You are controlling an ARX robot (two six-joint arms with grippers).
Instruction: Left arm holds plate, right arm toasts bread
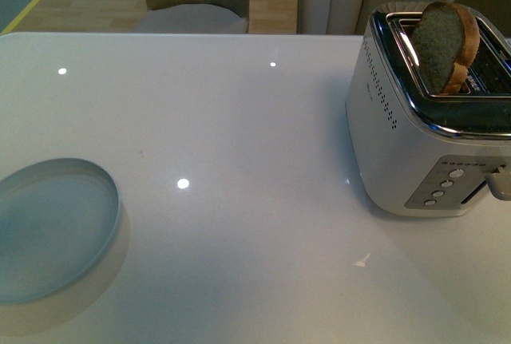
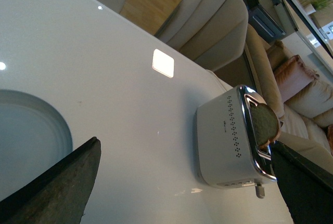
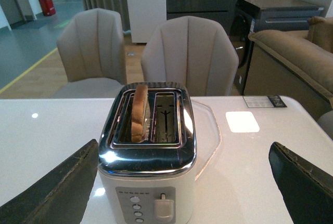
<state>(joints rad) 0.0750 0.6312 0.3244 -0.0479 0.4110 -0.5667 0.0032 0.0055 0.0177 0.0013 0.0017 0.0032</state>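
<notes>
On table, far right: toaster [image 1: 415, 136], white w/ chrome top; small logo on side, unreadable
Bread [image 1: 447, 45]: upright in toaster's left slot, top poking out
Plate [image 1: 52, 228]: near left, bare
Left gripper [image 2: 182, 182]: released, holds nothing
Right gripper [image 3: 182, 187]: spread wide, near toaster

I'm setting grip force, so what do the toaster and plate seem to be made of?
The toaster looks like metal: a mirror-polished chrome top that reflects the room, and matte pale sides that could be painted steel or plastic. The plate looks like glazed ceramic or frosted glass, smooth and pale blue-white; which one is unclear.
</notes>
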